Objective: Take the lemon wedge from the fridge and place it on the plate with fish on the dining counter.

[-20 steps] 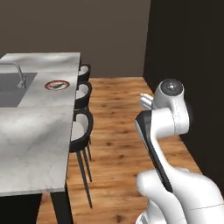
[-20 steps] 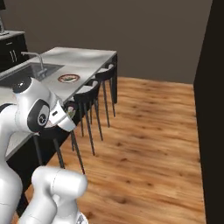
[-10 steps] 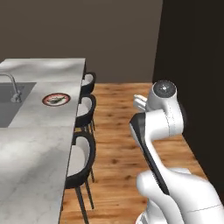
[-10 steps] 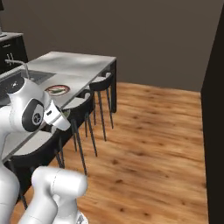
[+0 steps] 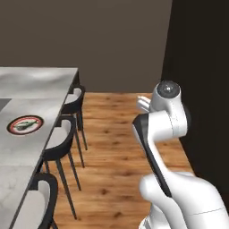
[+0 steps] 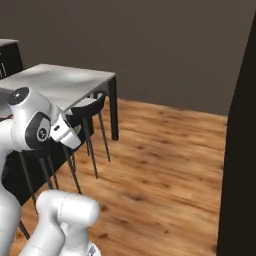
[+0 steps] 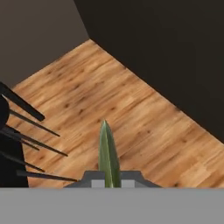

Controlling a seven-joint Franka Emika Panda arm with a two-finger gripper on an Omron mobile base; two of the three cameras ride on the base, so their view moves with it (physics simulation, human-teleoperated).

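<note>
Your gripper is clenched on the lemon wedge, bottom centre, carried for delivery; the plate with fish waits at mid-left on the dining counter.

Lemon wedge: lower end hidden between my fingertips, so I cannot see its full length. Dining counter: cut off at the left and bottom edges of the left base view. Fish on the plate with fish: too small to make out in detail.
</note>
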